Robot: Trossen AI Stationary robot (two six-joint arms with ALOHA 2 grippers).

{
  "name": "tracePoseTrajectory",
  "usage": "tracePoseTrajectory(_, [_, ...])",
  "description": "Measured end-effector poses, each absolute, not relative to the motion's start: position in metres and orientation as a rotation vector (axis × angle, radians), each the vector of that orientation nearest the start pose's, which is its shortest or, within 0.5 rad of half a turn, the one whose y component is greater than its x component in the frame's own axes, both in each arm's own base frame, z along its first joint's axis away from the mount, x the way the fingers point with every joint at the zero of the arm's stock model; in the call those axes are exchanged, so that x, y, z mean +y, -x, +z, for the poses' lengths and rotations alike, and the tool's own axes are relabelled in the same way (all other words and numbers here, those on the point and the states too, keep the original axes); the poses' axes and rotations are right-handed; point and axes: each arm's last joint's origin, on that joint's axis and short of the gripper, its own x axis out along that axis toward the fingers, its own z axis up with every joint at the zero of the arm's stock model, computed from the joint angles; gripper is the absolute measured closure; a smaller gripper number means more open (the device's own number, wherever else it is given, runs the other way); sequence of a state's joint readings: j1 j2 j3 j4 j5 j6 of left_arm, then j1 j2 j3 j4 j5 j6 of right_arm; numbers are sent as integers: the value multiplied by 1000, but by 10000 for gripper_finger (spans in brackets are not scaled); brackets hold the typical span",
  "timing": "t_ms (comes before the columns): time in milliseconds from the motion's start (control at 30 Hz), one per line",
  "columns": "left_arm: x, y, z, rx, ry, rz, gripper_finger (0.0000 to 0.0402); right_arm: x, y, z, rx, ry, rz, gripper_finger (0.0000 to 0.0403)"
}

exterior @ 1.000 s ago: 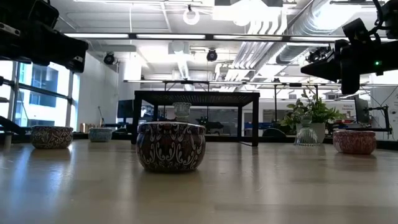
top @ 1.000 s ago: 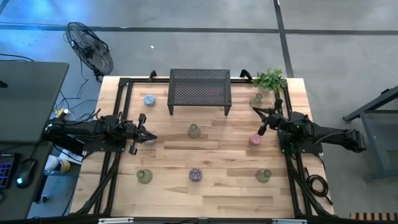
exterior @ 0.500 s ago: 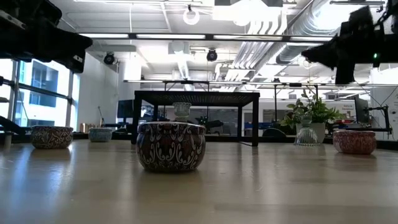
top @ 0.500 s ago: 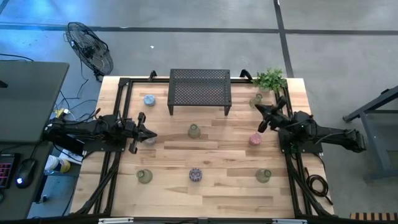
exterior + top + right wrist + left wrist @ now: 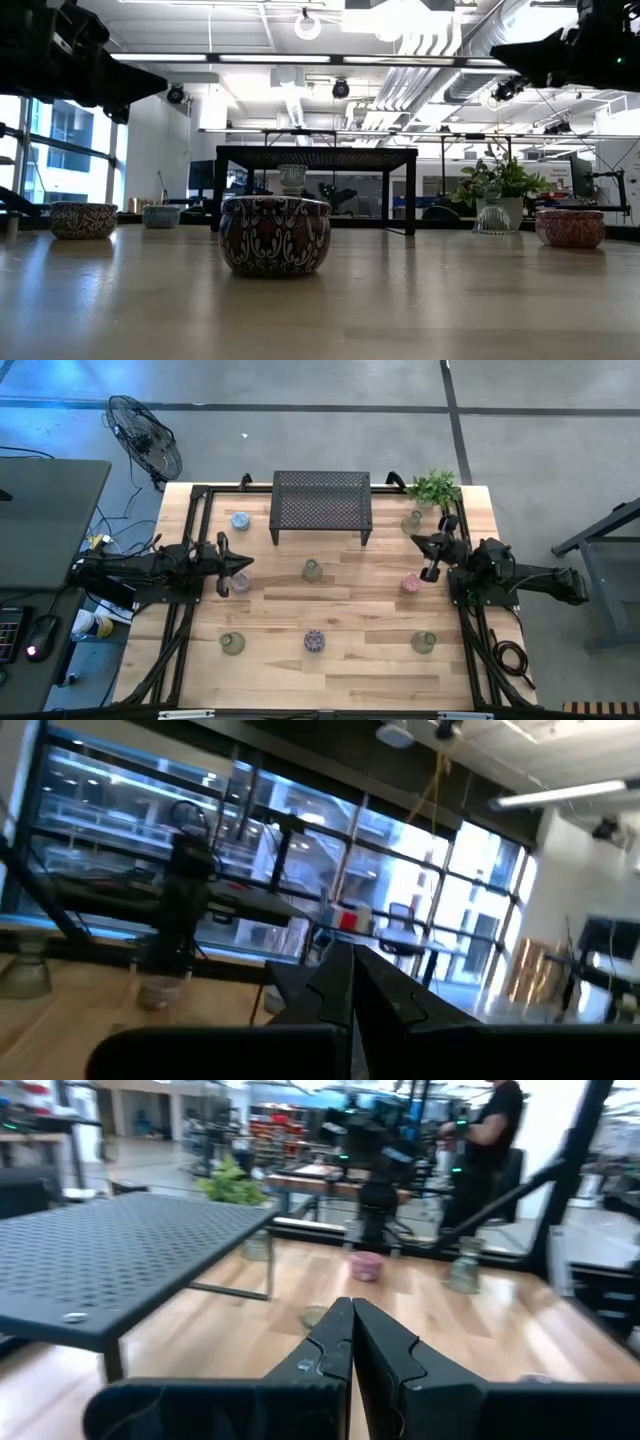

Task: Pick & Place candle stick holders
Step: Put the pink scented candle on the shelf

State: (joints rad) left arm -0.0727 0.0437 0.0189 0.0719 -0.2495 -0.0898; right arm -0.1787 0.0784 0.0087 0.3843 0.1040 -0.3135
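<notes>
Candle holders (image 5: 314, 641): small glass cups scattered on tabletop (image 5: 350, 670). Pink tin (image 5: 409, 585) just beside right pincer (image 5: 433, 559); both pincers pressed together, empty. Likely fragile, slippery; grip across rim.

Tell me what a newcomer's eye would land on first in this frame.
Probably the black perforated metal rack at the table's far edge, with the leafy green plant at the far right corner. Small round patterned candle tins dot the wooden table: a pale blue one left of the rack, a pink one near the shut right gripper, and a mottled purple one at the near middle. The left gripper is shut too.
</notes>
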Motion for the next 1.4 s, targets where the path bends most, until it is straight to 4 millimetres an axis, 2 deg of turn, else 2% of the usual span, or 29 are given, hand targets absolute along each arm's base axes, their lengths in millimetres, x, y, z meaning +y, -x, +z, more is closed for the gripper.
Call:
tracePoseTrajectory(267, [1,-98,173,-57,96,224,399,-18,-90,214,-491,159,-268,402])
tracePoseTrajectory(567, [2,-98,174,-68,95,259,399,-16,-85,237,-759,160,-248,402])
tracePoseTrajectory(667, [3,-98,176,-82,78,264,399,-23,-96,240,-633,86,-375,402])
tracePoseTrajectory(800, [3,-98,177,-96,77,262,399,-35,-118,244,-294,-91,-648,403])
tracePoseTrajectory(900, [2,-98,178,-97,68,261,399,-40,-133,254,-98,-186,-755,403])
tracePoseTrajectory(1000, [2,-98,178,-97,52,261,399,-43,-146,267,72,-260,-781,403])
tracePoseTrajectory(1200, [2,-98,177,-87,73,259,399,-45,-172,298,252,-331,-723,403])
tracePoseTrajectory(1400, [2,-98,177,-87,73,253,399,-50,-192,309,410,-364,-704,403])
